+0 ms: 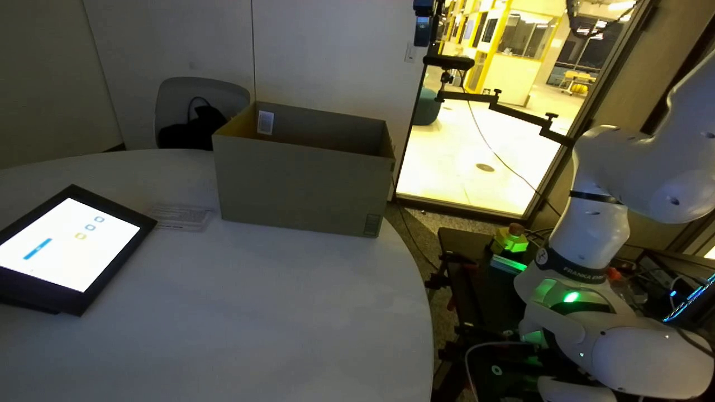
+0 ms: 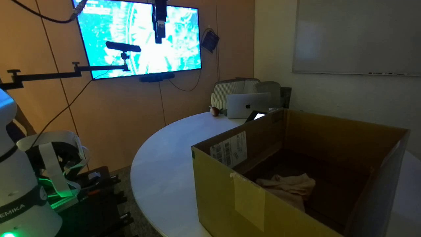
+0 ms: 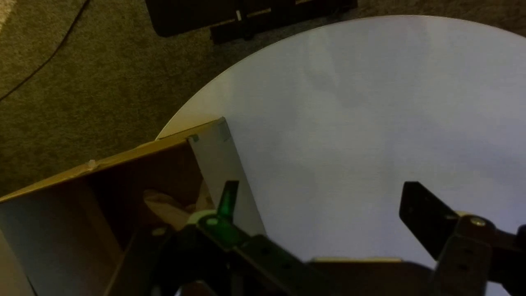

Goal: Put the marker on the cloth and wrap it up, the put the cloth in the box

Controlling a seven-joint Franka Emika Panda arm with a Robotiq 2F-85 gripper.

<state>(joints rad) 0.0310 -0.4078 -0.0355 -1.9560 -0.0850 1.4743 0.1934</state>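
The gripper hangs high over a round white table, its fingers spread wide apart, with nothing held between them. In the wrist view the pale tabletop fills the gap between the fingertips; beyond them runs its curved rim, then brown carpet and the edge of a dark stand.

Below the gripper, off past one finger, a cardboard box stands on the table with its top open. The crumpled, beige-pink cloth lies down inside the box, well below the gripper, partly hidden by a wall of the box.

The room around the gripper is dim. In an exterior view, a lit wall screen shows behind the gripper, and a whiteboard hangs well to its right. Lower than the gripper, across the table, a grey laptop stands open just beside a small round thing.

In an exterior view, a tablet rests tilted on the table, far below and left of the gripper, near a thin printed sheet. A grey chair bearing a dark bundle is behind the box. To the gripper's right, a glass pane shows a brightly lit space with yellow frames.
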